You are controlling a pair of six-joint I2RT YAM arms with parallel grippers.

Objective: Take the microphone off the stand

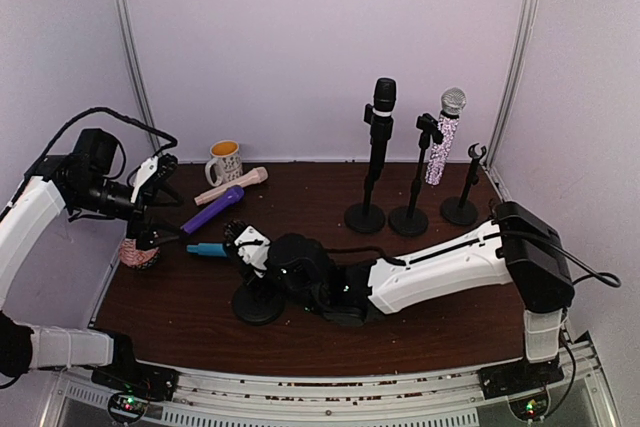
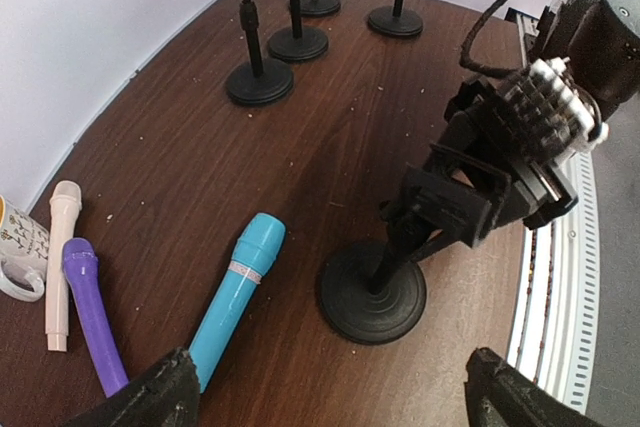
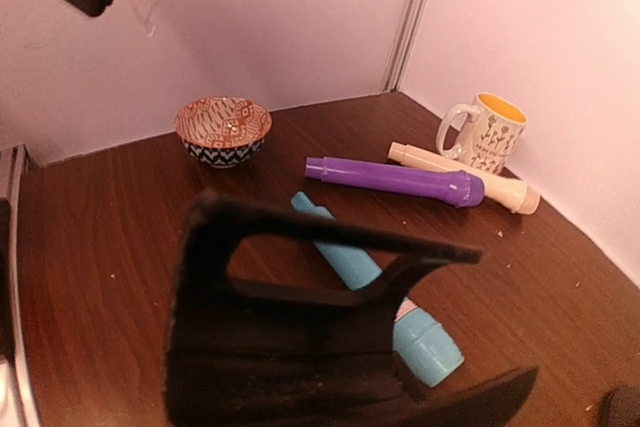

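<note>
A blue microphone (image 1: 207,249) lies flat on the brown table, just left of a black stand (image 1: 258,299); it also shows in the left wrist view (image 2: 238,285) and the right wrist view (image 3: 385,292). My right gripper (image 1: 249,245) is shut on the top holder of that stand (image 2: 372,292), whose holder is empty. My left gripper (image 1: 156,234) hangs open and empty above the blue microphone, its fingertips (image 2: 150,399) at the bottom corners of its view. At the back, a black microphone (image 1: 383,100) and a sparkly microphone (image 1: 443,137) sit in their stands.
A purple microphone (image 1: 212,209) and a beige one (image 1: 232,185) lie at the back left beside a mug (image 1: 224,160). A patterned bowl (image 1: 139,255) sits at the left edge under my left gripper. An empty stand (image 1: 462,187) is at the back right.
</note>
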